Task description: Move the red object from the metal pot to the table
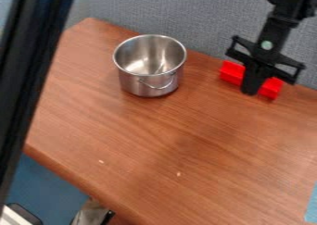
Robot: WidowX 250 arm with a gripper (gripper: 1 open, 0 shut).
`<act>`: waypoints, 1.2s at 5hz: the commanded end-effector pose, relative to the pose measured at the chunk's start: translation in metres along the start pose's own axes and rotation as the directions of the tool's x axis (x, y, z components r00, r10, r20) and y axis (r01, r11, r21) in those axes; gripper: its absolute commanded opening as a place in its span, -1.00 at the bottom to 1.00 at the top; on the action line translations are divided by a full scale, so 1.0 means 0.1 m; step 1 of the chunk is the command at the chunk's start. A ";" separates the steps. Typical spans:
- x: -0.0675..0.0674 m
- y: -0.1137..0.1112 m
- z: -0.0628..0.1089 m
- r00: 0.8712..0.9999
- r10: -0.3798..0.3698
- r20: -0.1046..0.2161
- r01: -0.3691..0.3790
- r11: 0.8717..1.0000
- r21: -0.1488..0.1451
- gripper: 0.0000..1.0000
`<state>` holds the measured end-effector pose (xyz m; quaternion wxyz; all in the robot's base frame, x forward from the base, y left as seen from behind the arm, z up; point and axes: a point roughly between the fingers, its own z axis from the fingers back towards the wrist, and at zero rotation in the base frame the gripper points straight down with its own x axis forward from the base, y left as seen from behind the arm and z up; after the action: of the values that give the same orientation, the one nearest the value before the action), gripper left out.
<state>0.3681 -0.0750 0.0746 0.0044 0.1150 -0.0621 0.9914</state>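
The red object (233, 74) lies flat on the table (186, 150) near its far right edge, outside the metal pot (148, 81). The pot stands upright to its left and looks empty. My black gripper (255, 83) points down in front of the block's middle and hides part of it. Its fingers sit pressed together, shut. The block rests on the wood, and I cannot tell whether the fingertips touch it.
A dark slanted bar (37, 53) crosses the left foreground and hides the table's left edge. A blue backdrop (198, 11) rises behind the table. The table's near edge runs diagonally at the lower left.
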 end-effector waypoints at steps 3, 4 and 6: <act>0.29 -0.10 0.22 0.985 -0.160 -0.063 0.163 0.986 0.044 -1.00; 0.39 -0.15 0.40 0.980 -0.173 -0.093 0.179 0.982 0.054 -1.00; 0.65 -0.09 0.64 0.958 -0.240 -0.156 0.252 0.966 0.062 -1.00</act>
<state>0.3325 -0.0631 0.1317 0.0756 0.0835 -0.0177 0.9935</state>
